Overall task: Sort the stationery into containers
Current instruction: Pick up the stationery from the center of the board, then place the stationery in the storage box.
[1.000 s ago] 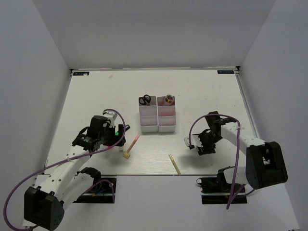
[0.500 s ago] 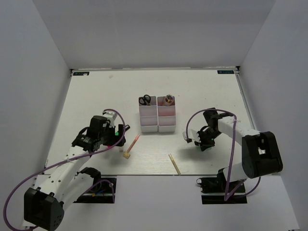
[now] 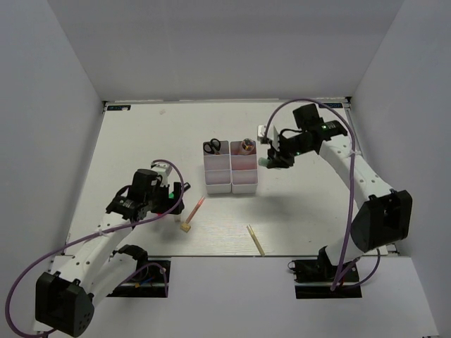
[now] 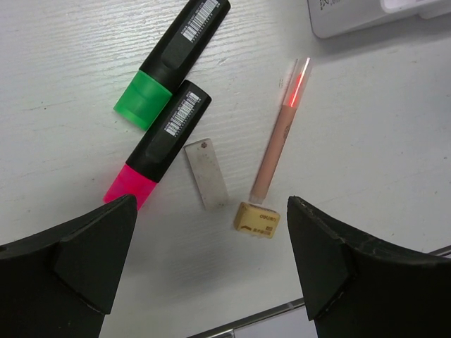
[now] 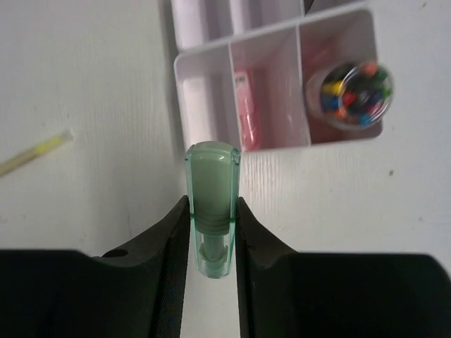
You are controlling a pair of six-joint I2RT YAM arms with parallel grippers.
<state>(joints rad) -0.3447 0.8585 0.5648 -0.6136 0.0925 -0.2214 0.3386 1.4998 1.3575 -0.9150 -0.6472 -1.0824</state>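
My right gripper (image 3: 272, 153) (image 5: 211, 215) is shut on a mint-green marker (image 5: 211, 176), held above the table just right of the white containers (image 3: 230, 184) (image 5: 204, 60). In the bins are black-handled scissors (image 3: 211, 147), a pink marker (image 5: 246, 105) and a jar of coloured pins (image 5: 350, 88). My left gripper (image 3: 168, 205) (image 4: 211, 243) is open above the table. Below it lie a green marker (image 4: 173, 60), a magenta marker (image 4: 158, 144), a pink pencil (image 4: 282, 134) and a tan eraser (image 4: 257, 220). A tan pencil (image 3: 255, 240) lies near the front edge.
A small flat metal piece (image 4: 206, 172) lies between the magenta marker and the pink pencil. The table's front edge (image 3: 232, 255) runs just in front of the tan pencil. White walls stand on three sides.
My right arm has lifted from the front right of the table and swung back to the containers' right side with the mint-green marker. The left arm has not moved.
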